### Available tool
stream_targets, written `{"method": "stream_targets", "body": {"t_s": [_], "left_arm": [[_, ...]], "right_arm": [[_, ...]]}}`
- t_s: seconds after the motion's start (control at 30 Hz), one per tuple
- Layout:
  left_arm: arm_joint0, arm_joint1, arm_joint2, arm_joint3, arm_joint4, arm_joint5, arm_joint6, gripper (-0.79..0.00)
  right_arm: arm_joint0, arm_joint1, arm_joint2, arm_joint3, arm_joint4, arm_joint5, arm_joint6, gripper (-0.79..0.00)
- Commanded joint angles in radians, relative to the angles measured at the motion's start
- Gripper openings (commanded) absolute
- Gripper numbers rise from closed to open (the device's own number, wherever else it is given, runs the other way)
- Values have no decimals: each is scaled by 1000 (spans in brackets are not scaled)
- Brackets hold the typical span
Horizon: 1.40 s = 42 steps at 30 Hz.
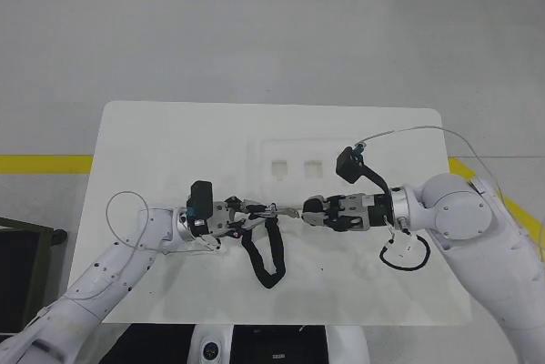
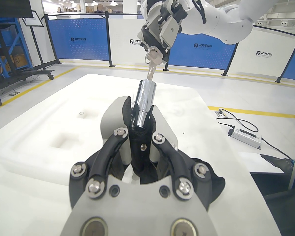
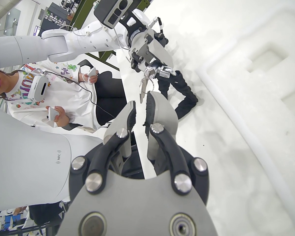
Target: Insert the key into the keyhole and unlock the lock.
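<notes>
Clamped in my left jaws, the lock [image 2: 145,99] aims its keyhole [image 2: 148,81] at my right jaws. Those stand parted around the key [image 2: 153,60], seated inline.

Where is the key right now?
Mid-table in the top view, the key sits between the grippers: blade in the lock held by the left gripper, head at the right gripper.
</notes>
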Motion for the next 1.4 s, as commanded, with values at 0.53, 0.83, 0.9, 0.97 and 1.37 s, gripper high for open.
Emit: {"method": "stream_targets", "body": {"t_s": [0.53, 0.83, 0.9, 0.97, 1.37], "left_arm": [[8, -11, -18, 4, 5, -8, -10, -785], [8, -18, -22, 11, 11, -13, -13, -785], [7, -19, -23, 11, 13, -14, -13, -785], [7, -21, -23, 11, 17, -14, -15, -785], [7, -28, -25, 4, 37, -20, -21, -785]], "right_arm": [[28, -8, -29, 17, -6, 38, -12, -773], [35, -9, -35, 15, -21, 47, -13, -785], [36, -9, -37, 14, -25, 52, -15, -785], [39, -10, -40, 14, -30, 57, -18, -785], [62, -18, -66, 22, -54, 81, -24, -785]]}}
